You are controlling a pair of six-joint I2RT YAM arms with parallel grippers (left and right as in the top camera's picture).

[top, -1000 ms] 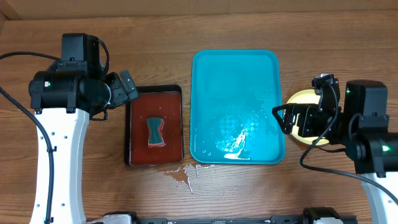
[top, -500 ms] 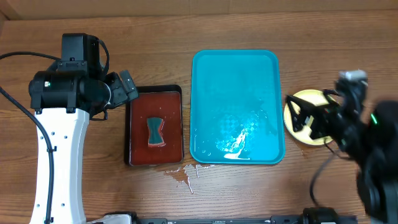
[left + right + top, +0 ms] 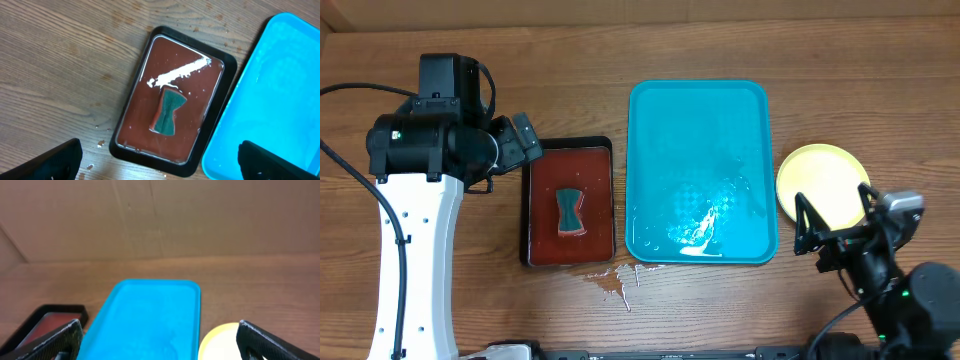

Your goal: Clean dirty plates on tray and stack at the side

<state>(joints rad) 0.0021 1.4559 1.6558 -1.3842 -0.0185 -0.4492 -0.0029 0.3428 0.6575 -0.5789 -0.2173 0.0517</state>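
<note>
The turquoise tray (image 3: 698, 110) lies in the middle of the table with no plates on it, only a wet sheen. It also shows in the left wrist view (image 3: 280, 95) and the right wrist view (image 3: 150, 315). A pale yellow-green plate (image 3: 822, 185) sits on the bare wood right of the tray; whether others lie under it I cannot tell. It shows in the right wrist view (image 3: 222, 341). My right gripper (image 3: 832, 232) is open and empty, just in front of the plate. My left gripper (image 3: 157, 162) is open and empty, above the dark red tray.
A black-rimmed dark red tray (image 3: 542, 215) left of the turquoise tray holds a green sponge (image 3: 568, 211), also in the left wrist view (image 3: 169, 112). Spilled drops (image 3: 615, 280) lie on the wood in front of it. A cardboard wall (image 3: 160, 215) stands behind the table.
My right arm has pulled back from over the plate towards the front edge, leaving the plate mostly uncovered on the wood. The left arm has not moved.
</note>
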